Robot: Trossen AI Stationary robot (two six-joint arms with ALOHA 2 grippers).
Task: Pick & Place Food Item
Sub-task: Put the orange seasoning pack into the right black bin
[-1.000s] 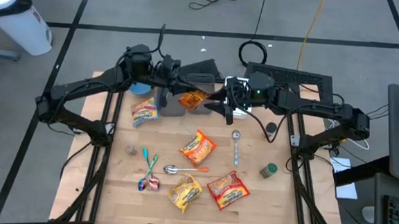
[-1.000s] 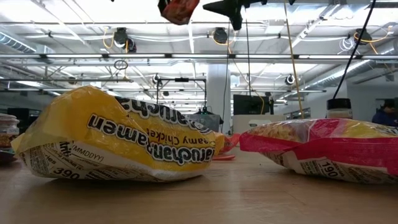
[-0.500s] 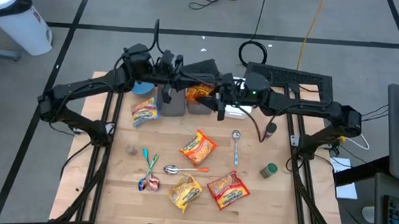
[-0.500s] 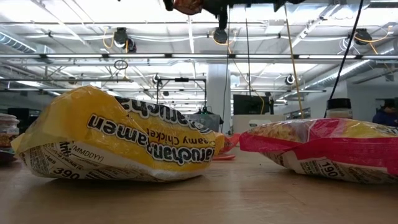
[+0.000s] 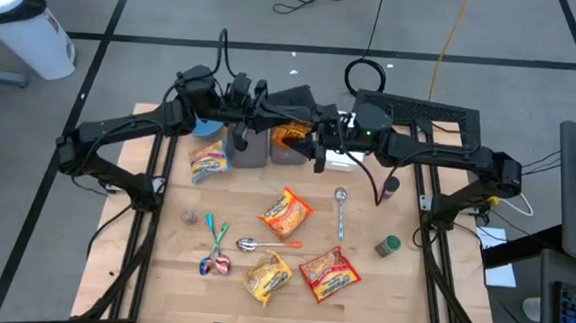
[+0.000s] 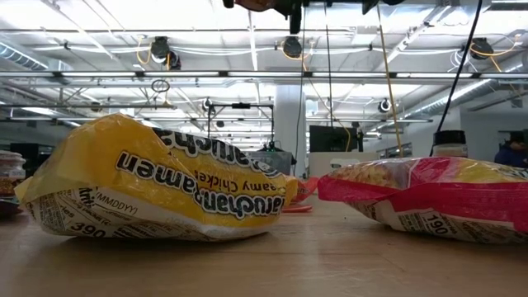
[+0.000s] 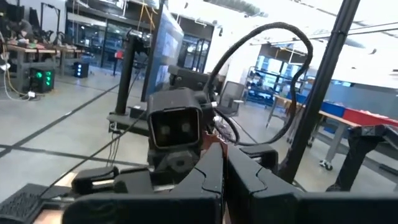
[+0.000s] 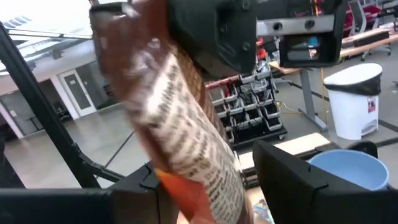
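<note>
Orange crinkled-plastic ramen packet (image 5: 286,134) hangs in the air above the pair of grey rectangular bins (image 5: 269,148) at the far side of the wooden table (image 5: 360,296), caught between the two arms. Left gripper (image 5: 264,108), reaching in from the left, is fully shut, and in the right wrist view its dark fingers pinch the packet's upper end. Right gripper (image 5: 321,147), reaching in from the right, stands about half open, and in its own wrist view the packet (image 8: 186,155) runs down between its two fingers (image 8: 292,180); whether they press on it cannot be told. The packet's long axis lies close to vertical, tilted a little, with its lower end pointing toward the bins.

Judged as a handover or a drop in progress: the packet already sits directly over the bins, but the coming move turns on the right gripper closing on it and the left one opening, not a descent. Both grippers crowd the same spot above the bins, leaving little room between them; a blue round bowl (image 5: 203,127) sits just left of the bins and a white box (image 5: 343,161) just right.

Well nearer than the bins, more ramen packets in orange (image 5: 286,212), yellow (image 5: 267,277) and red (image 5: 329,271) lie on the table with two metal spoons (image 5: 341,211), apart from both arms.
</note>
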